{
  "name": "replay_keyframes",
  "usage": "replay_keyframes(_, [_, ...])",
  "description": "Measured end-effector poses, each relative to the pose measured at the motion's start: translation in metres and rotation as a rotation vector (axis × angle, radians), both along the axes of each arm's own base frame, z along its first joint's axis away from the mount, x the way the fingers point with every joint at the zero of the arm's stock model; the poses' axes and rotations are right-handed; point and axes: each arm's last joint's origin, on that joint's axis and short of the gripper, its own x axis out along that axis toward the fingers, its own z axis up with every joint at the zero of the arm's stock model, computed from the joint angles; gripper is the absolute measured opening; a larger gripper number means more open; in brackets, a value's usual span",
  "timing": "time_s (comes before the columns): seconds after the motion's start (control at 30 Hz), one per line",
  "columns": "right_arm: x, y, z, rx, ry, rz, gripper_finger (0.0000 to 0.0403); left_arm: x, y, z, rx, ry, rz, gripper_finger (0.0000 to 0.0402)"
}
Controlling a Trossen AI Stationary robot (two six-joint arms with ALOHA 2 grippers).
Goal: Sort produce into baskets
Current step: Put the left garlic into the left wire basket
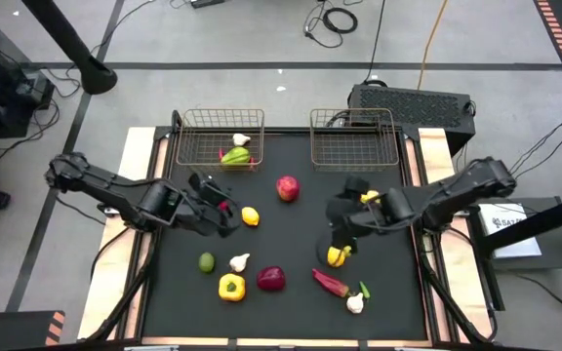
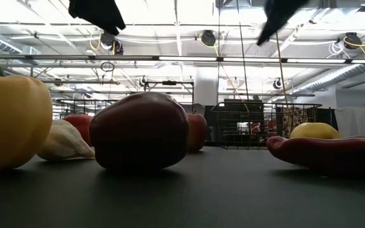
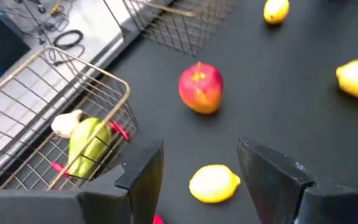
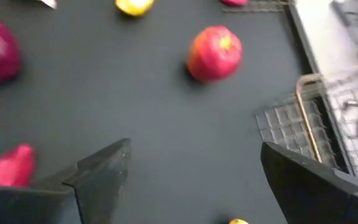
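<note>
Two wire baskets stand at the table's far edge. The left basket (image 1: pixel 220 137) holds a garlic bulb (image 3: pixel 67 122), a green pepper (image 3: pixel 89 146) and something red. The right basket (image 1: pixel 354 139) shows nothing inside. My left gripper (image 3: pixel 201 149) hovers open over the table's left half, and a lemon (image 3: pixel 213 183) lies on the mat between its fingers in the left wrist view. A red apple (image 1: pixel 288 188) lies at mid-table. My right gripper (image 4: pixel 194 152) hangs open above the right half, holding nothing, with a second lemon (image 1: pixel 370 197) beside it.
Near the front edge lie a lime (image 1: pixel 206 261), garlic (image 1: pixel 239 261), a yellow pepper (image 1: pixel 230 287), a purple onion (image 1: pixel 271 279), a red chilli (image 1: pixel 330 283), more garlic (image 1: pixel 355 303) and a green piece (image 1: pixel 339 255). A small red thing (image 1: pixel 224 206) shows by my left gripper.
</note>
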Motion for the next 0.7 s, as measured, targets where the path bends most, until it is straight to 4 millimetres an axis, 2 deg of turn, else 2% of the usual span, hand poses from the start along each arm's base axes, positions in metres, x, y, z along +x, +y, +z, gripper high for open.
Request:
replay_keyframes(0.1, [-0.016,-0.002,-0.017,-0.040,-0.011,-0.025,0.0339,0.009,-0.005,-0.011,-0.003,0.057,-0.032,0.0212])
replay_keyframes(0.27, [-0.033,-0.010,-0.030,-0.069,0.014,-0.004,0.0338,0.024,-0.012,-0.029,-0.057,0.098,-0.012,0.0212])
replay_keyframes(0.53, [-0.041,-0.013,-0.029,-0.057,-0.006,-0.011,0.0338,0.041,-0.027,-0.051,-0.286,0.029,0.144,0.0212])
replay_keyframes(0.7, [-0.040,-0.012,-0.029,-0.033,-0.028,-0.034,0.0338,0.059,-0.055,-0.057,-0.330,-0.094,0.037,0.0212])
